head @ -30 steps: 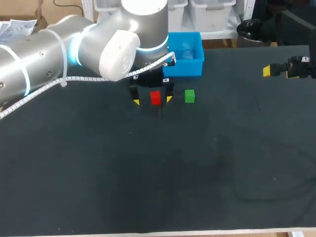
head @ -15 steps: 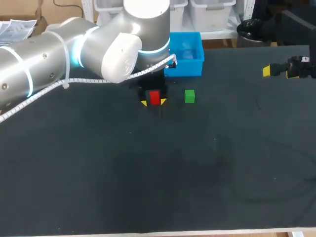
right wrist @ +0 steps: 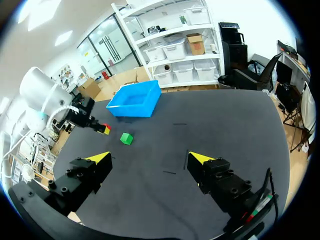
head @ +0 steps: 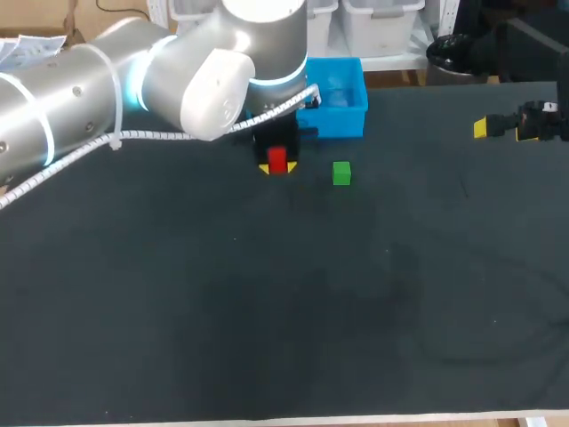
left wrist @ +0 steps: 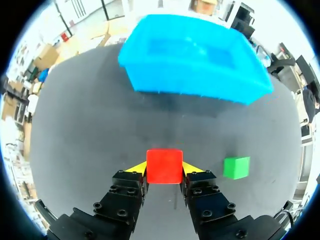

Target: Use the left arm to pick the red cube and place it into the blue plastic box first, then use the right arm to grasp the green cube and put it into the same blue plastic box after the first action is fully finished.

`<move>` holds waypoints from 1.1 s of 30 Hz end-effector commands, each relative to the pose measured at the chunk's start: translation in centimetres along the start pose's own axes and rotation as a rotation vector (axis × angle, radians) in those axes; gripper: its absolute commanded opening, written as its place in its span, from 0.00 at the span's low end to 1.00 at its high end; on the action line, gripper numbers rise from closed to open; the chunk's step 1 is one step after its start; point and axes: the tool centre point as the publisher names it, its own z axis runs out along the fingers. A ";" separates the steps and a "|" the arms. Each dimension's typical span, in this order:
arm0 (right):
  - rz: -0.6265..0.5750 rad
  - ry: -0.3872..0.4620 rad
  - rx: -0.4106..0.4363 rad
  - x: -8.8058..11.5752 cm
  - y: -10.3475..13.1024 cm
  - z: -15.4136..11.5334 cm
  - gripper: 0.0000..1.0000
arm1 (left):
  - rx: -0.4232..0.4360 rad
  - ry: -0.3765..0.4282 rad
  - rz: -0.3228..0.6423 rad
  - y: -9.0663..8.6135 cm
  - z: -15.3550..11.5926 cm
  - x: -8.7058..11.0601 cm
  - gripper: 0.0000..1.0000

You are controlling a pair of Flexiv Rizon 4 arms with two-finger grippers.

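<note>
Looking down from the head camera, I see my left pincer (head: 276,167) clamped on the red cube (head: 276,160) just before the blue plastic box (head: 342,120), the green cube (head: 341,173) near it on the table (head: 267,311), my right pincer (head: 508,129) well apart toward the table's right side. My left wrist camera shows both yellow tips pressed to the red cube's sides, the box ahead. My right wrist camera shows that pincer's fingers wide apart, both cubes far ahead.

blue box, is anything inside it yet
Nothing shows inside the box: its floor looks bare in the left wrist view. Its near wall hides a strip of floor. The red cube is outside, in the left gripper.
</note>
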 end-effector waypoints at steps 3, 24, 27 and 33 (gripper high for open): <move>0.000 0.000 0.000 0.0 0.0 0.0 1.00 | 0.025 -0.052 0.009 0.3 -3.5 -1.0 0.00; 0.000 0.000 0.000 0.0 0.0 0.0 1.00 | 0.125 -0.205 0.036 -1.2 -8.7 -9.1 0.00; 0.000 0.000 0.000 0.0 0.0 0.0 1.00 | 0.147 -0.222 0.025 -1.7 -8.7 -10.6 0.00; 0.000 0.000 0.000 0.0 0.0 0.0 1.00 | 0.176 -0.257 -0.004 -2.0 -8.1 -13.3 0.00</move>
